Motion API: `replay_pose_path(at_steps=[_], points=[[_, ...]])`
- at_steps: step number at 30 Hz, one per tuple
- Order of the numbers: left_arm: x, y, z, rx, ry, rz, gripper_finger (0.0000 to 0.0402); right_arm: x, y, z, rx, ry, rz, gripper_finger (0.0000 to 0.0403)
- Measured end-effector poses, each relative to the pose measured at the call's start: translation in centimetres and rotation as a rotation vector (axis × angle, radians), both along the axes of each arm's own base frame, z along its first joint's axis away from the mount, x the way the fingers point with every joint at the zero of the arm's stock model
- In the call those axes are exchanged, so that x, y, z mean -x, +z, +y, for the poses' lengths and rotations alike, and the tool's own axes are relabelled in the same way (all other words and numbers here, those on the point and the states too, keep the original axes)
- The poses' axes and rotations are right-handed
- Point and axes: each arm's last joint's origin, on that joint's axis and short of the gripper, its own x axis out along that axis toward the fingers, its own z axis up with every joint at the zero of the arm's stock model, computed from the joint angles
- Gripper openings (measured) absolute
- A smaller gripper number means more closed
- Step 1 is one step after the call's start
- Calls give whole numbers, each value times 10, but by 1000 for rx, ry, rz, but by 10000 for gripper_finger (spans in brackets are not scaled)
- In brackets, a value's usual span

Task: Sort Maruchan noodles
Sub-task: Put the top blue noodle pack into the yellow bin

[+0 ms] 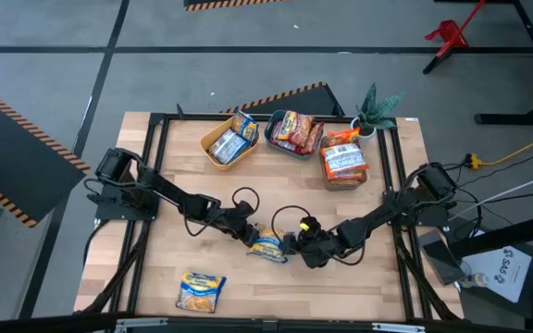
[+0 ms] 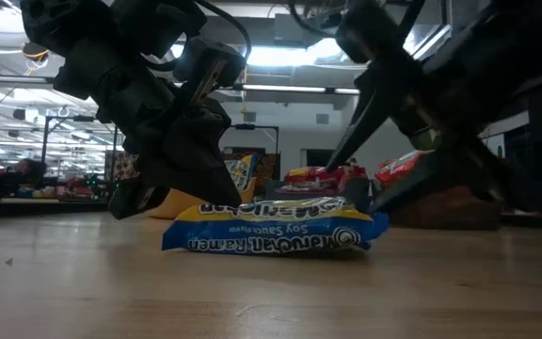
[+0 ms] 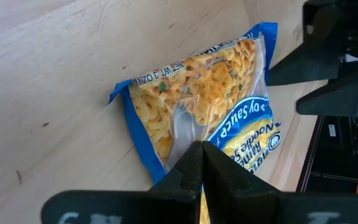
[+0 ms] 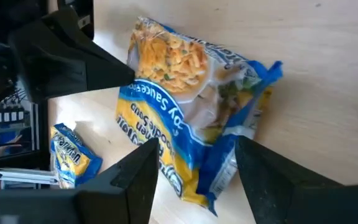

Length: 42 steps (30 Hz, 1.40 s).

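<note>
Mid-worktop, a yellow-and-blue soy sauce ramen packet (image 1: pixel 268 247) lies flat. Left gripper (image 1: pixel 251 236) fingers closed at its edge, apparently pinching it; right gripper (image 4: pixel 194 168) fingers partly open astride the other end. Likely handover or regrasp; next needs a firm hold, then a lift to the yellow bin (image 1: pixel 213 159), which holds matching packets. Teal bin (image 1: pixel 271 137): red ones. Grey bin (image 1: pixel 326 176): orange. Spare packet (image 1: pixel 200 290) near the front edge.

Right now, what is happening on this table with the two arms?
Both arms meet over one yellow-and-blue noodle packet lying flat at the middle of the table. The left gripper is shut at one edge of it; the right gripper is open at the opposite end. Another such packet lies near the front edge. The yellow bin, dark bin and third bin already hold packets.
</note>
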Motion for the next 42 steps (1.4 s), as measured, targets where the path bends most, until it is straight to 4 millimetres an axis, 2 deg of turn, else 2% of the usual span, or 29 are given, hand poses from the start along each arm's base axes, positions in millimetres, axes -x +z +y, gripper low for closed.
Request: replay_pose_path(at_steps=[14, 26, 33, 42], points=[[1, 0, 0, 15, -7, 6, 0, 5, -4, 3, -4, -56, 22, 198], [9, -7, 2, 76, 27, -31, 0, 8, -12, -7, 18, -104, -14, 198], [11, -9, 4, 98, 40, -40, 0, -2, -30, -8, -7, -97, -101, 198], [11, -9, 4, 76, 23, -44, 0, -14, -34, -17, 57, -29, -126, 197]])
